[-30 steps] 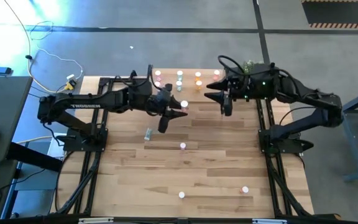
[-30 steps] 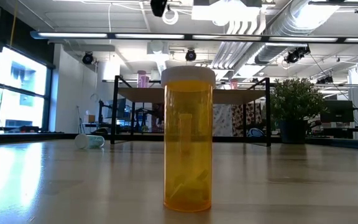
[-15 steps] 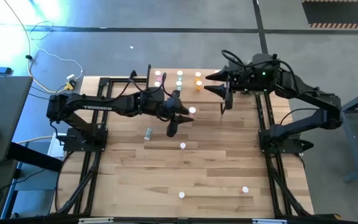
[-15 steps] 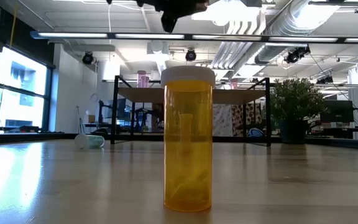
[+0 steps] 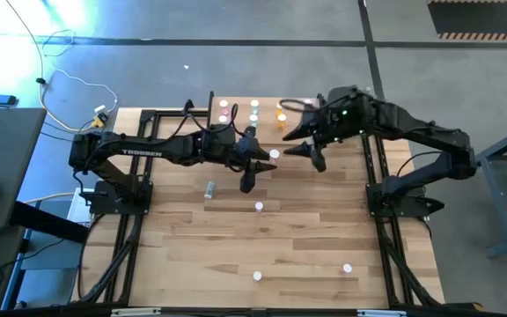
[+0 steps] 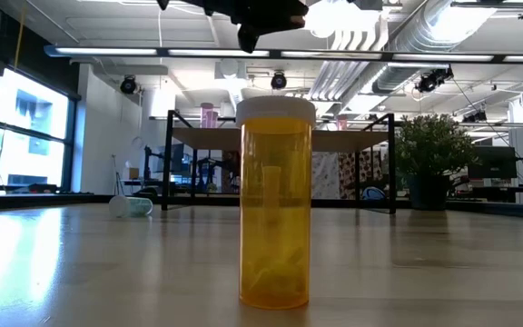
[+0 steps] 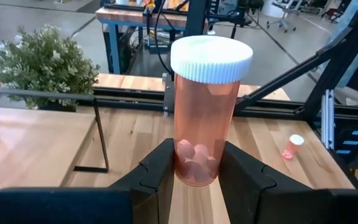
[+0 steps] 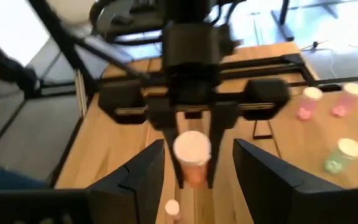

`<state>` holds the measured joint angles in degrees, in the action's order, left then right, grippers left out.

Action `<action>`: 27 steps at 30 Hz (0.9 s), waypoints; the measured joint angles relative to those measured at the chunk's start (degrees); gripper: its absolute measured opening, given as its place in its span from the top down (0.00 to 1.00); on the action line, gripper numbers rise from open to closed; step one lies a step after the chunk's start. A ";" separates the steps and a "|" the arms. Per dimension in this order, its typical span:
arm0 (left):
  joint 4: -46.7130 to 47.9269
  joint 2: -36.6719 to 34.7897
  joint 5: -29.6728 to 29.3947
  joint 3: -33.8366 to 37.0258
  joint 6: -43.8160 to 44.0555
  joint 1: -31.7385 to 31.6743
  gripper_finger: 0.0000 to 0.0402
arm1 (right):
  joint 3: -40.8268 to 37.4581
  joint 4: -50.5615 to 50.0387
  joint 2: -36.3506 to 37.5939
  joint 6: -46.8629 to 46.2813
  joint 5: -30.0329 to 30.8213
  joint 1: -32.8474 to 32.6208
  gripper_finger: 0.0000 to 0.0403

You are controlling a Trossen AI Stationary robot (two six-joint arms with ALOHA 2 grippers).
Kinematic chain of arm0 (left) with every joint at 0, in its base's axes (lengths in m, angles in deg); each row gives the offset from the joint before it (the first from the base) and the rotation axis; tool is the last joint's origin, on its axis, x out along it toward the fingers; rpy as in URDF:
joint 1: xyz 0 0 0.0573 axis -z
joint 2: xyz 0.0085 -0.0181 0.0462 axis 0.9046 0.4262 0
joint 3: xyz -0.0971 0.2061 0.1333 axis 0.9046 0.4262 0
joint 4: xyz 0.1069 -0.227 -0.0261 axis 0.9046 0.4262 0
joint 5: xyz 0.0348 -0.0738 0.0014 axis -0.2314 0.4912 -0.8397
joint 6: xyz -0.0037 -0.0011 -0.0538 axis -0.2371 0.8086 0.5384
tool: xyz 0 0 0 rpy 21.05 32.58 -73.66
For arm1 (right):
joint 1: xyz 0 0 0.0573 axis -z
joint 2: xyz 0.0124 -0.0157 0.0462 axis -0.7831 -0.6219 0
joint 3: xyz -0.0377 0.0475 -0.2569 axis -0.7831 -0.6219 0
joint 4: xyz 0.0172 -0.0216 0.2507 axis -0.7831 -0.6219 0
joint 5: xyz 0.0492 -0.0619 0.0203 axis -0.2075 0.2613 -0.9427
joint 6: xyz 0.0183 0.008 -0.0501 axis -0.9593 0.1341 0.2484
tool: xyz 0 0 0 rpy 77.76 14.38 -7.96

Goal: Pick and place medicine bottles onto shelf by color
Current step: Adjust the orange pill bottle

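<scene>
- The left hand (image 5: 255, 165) is holding 1 pink-orange bottle (image 7: 205, 118) upright, its fingers (image 7: 161, 167) clamped on the lower body; the white cap is standing clear above them.
- Since 1 s ago this hand has moved only slightly, toward the right hand and a little down.
- The right hand (image 5: 299, 148), fingers spread and empty, has swung from beside the shelf to face the left hand, now just beside it.
- Judgement: a hand-to-hand transfer of the bottle is being prepared.
- Count: 6 bottle caps are showing on the shelf behind both hands, though the right arm may be hiding more.
- 3 bottles are standing on the worktop well apart from the hands, and 1 green bottle (image 5: 209, 188) is lying near the left hand.
</scene>
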<state>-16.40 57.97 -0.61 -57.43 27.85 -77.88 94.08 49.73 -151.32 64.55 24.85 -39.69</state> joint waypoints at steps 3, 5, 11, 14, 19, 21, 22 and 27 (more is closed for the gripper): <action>0.05 0.17 -0.06 0.02 -0.11 0.00 0.76 | -0.02 0.08 -1.91 2.11 -0.10 -1.27 0.55; -0.07 0.15 -0.23 0.02 -0.27 0.00 0.76 | -0.02 0.61 -2.86 3.28 -0.08 -1.97 0.55; 0.02 0.15 -0.28 0.02 -0.28 0.00 0.76 | -0.02 1.44 -4.81 3.77 4.08 -2.68 0.55; -0.03 0.12 -0.28 0.02 -0.28 0.00 0.76 | -0.02 1.55 -5.24 3.84 4.17 -2.64 0.55; -0.26 0.12 -0.26 0.02 -0.28 0.00 0.76 | -0.02 1.17 -5.95 3.36 3.14 -2.64 0.55; -0.69 0.12 -0.27 0.02 -0.30 0.00 0.76 | -0.02 1.41 -6.37 3.28 3.08 -2.64 0.55; -0.85 0.12 -0.26 0.02 -0.58 0.00 0.76 | -0.02 1.44 -6.50 3.21 3.09 -2.64 0.55; -0.77 0.12 -0.26 0.02 -1.13 0.00 0.76 | -0.04 1.38 -6.49 2.75 3.06 -2.64 0.58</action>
<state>-17.17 58.09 -0.87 -57.40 26.73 -77.88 94.04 51.11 -157.82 67.29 27.90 -42.33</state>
